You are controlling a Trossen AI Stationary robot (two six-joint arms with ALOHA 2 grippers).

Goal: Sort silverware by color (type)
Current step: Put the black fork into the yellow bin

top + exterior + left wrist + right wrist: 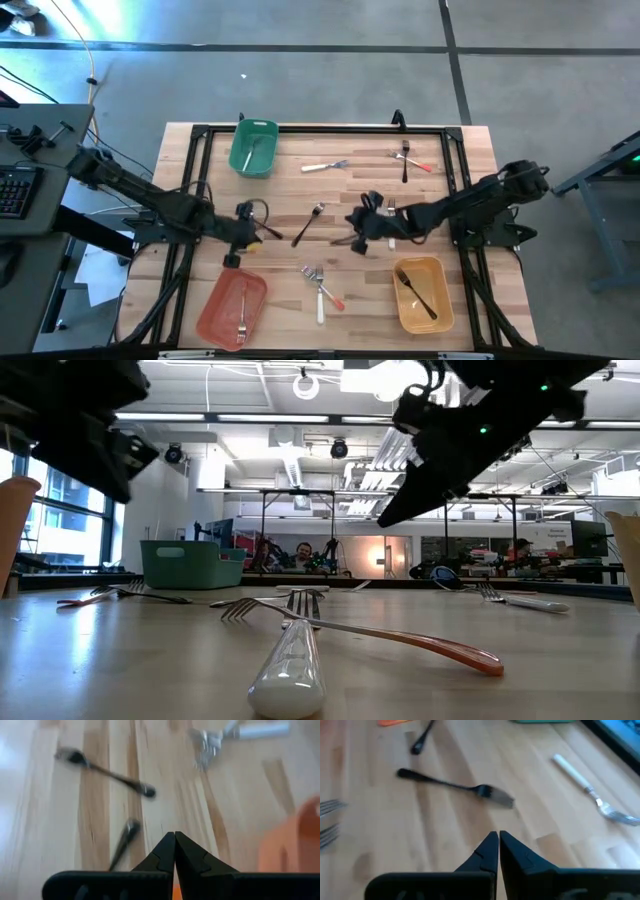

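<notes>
Hovering mid-table with fingers pressed together, gripping nothing: left gripper (262, 231) beside red bin (231, 309), right gripper (352, 222) opposite. Lying between them: black fork (308, 223). Sitting elsewhere: white-handled fork (325, 166), further silverware scattered.

A pale wooden table (300, 190) with a black frame along its edges carries three bins: a green bin (253, 148) at eleven o'clock, a red bin (231, 307) at seven and a yellow bin (421, 294) at five. Loose on the wood, a black fork (308, 224) lies near the centre, a white-handled fork (325, 166) at twelve, and a red-tipped fork (413, 160) crossing a black one at one o'clock. Two more forks (320, 287) lie together at six.
</notes>
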